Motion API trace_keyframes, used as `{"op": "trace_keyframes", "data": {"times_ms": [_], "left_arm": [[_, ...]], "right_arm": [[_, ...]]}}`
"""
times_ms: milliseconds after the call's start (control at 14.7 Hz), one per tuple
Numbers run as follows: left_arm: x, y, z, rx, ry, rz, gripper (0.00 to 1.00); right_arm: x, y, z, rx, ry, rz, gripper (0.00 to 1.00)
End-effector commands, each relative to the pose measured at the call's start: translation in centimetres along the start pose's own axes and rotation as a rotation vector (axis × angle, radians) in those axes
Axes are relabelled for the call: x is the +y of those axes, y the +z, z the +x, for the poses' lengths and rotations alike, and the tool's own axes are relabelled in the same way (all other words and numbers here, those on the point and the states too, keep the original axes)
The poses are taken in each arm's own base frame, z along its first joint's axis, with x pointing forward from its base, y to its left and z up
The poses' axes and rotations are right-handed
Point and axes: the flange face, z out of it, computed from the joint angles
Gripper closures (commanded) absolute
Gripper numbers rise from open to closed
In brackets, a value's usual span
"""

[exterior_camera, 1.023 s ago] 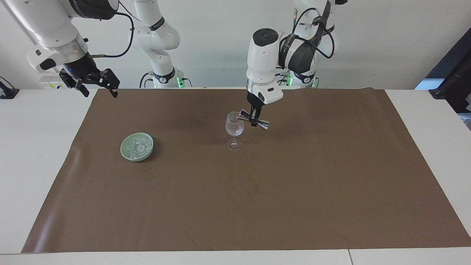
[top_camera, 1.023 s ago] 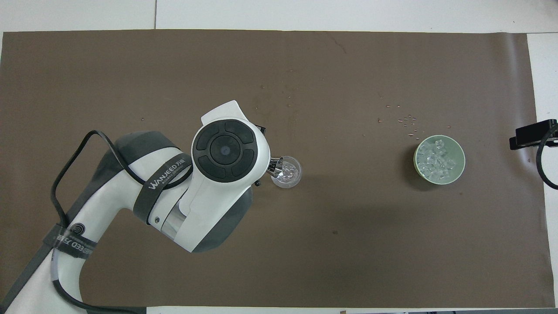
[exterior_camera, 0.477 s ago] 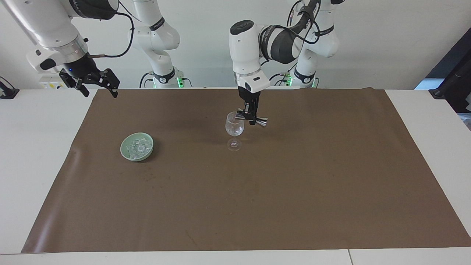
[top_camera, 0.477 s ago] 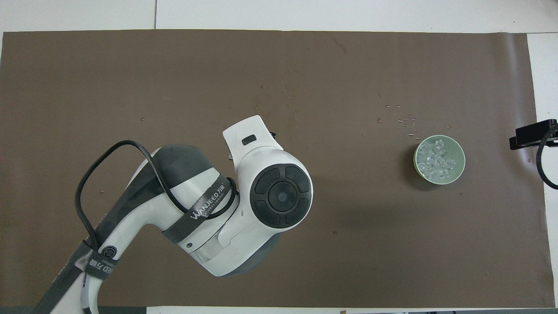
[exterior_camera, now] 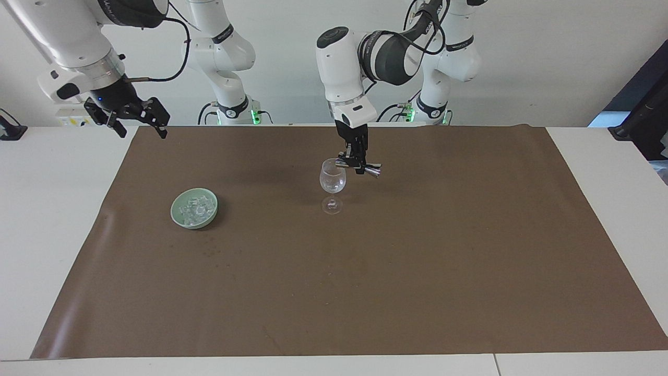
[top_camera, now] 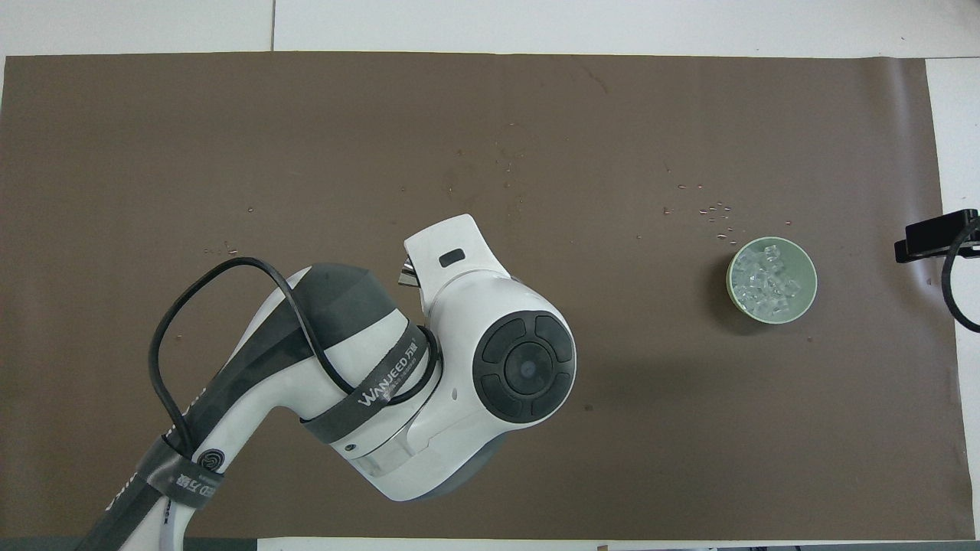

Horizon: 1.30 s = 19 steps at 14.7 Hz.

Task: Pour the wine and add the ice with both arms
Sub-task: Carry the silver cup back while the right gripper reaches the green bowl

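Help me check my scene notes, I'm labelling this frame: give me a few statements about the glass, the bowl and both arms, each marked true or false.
1. The left end effector holds a metal jigger tipped at the wine glass rim. True.
2. The ice lies loose on the brown mat. False: it sits in the green bowl.
3. The right end effector is over the bowl. False: it waits at the table's edge, by the mat's corner.
4. The wine glass stands upright. True.

Wine glass [exterior_camera: 332,181] hidden under left arm [top_camera: 429,367] overhead, right gripper [top_camera: 935,236] cut off
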Motion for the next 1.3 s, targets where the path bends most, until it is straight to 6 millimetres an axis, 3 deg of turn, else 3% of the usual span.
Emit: {"op": "trace_keyframes", "data": {"times_ms": [0, 273, 477, 682, 955, 1091, 1227], "left_arm": [[0.2, -1.2, 0.4, 0.021, -0.018, -0.001, 1.0], [0.7, -1.9, 2.0, -0.095, -0.089, 0.032, 1.0], [1.8, -1.3, 5.1, -0.236, -0.198, 0.064, 1.0], [3.1, -0.4, 10.0, -0.414, -0.241, 0.083, 1.0], [2.5, 3.3, 19.9, -0.669, -0.202, 0.129, 1.0], [1.3, 5.4, 24.4, -0.775, -0.238, 0.093, 1.0], [-0.2, 7.3, 27.1, -0.82, -0.295, 0.027, 1.0]], "right_arm": [[0.2, -0.3, -0.3, -0.004, -0.012, 0.004, 0.0], [1.1, 0.0, -0.5, -0.016, -0.001, 0.006, 0.0], [1.0, 0.1, -0.7, -0.014, -0.004, 0.006, 0.0], [0.9, 0.1, -0.7, -0.016, -0.009, 0.006, 0.0], [0.5, 1.1, -0.6, 0.016, -0.05, 0.035, 0.0], [0.1, 2.4, -0.6, 0.06, -0.053, 0.035, 0.0], [0.2, 5.8, -0.8, 0.054, -0.051, 0.036, 0.0]]}}
